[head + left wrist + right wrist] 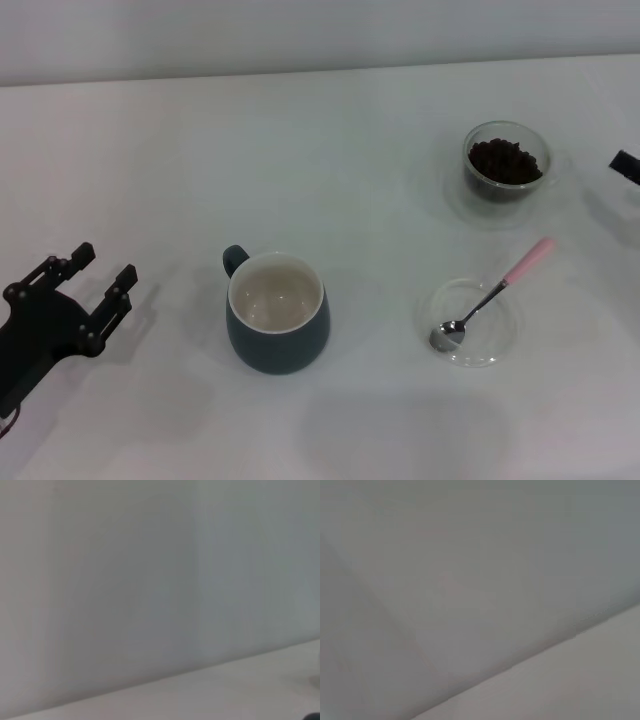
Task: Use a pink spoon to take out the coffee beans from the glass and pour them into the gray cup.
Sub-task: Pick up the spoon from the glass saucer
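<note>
Only the head view shows the objects; both wrist views give just blank pale surface. At the left, the left gripper point(100, 272) rests over the white table point(330, 130), black, its two fingers spread apart and holding nothing. Near the middle stands the gray cup point(277, 313), rounded, cream inside. To the right, the pink spoon point(492, 292) lies with its shiny bowl in a flat clear saucer point(470, 322). Behind it, the thick-walled glass point(507, 163) holds the dark coffee beans point(504, 161). The right gripper point(625, 166) shows only as a dark piece at the edge; I cannot tell its fingers.
</note>
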You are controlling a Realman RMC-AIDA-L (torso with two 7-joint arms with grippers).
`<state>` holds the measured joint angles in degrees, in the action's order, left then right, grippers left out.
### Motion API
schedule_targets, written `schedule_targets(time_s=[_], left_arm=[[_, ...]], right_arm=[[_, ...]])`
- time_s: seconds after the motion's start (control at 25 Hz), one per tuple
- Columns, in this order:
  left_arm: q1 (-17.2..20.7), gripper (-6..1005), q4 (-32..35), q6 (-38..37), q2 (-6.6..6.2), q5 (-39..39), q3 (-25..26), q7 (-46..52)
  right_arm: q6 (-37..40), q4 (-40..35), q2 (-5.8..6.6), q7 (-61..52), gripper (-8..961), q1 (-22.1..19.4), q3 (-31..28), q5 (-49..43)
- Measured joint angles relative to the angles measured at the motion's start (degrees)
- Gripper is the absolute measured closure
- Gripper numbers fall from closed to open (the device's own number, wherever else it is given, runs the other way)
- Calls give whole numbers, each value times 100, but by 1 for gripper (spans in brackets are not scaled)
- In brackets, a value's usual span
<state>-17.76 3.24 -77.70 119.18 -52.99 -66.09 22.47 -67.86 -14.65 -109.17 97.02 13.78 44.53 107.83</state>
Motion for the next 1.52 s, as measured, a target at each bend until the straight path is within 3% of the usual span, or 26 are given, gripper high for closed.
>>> schedule_targets(time_s=[0.16, 0.4, 0.96, 1.52], left_arm=[[6, 452, 16, -69, 7, 70, -1, 24], [15, 452, 19, -88, 2, 219, 0, 3], [16, 451, 19, -207, -1, 284, 0, 2], [-5, 454, 19, -166, -3, 290, 0, -4]], right_arm=[[-336, 63, 71, -718, 91, 2, 9, -246], [-655, 136, 68, -1329, 91, -38, 25, -565], [-640, 280, -297, -1398, 92, 40, 88, -1013], [-693, 270, -463, -1310, 93, 19, 81, -1039]])
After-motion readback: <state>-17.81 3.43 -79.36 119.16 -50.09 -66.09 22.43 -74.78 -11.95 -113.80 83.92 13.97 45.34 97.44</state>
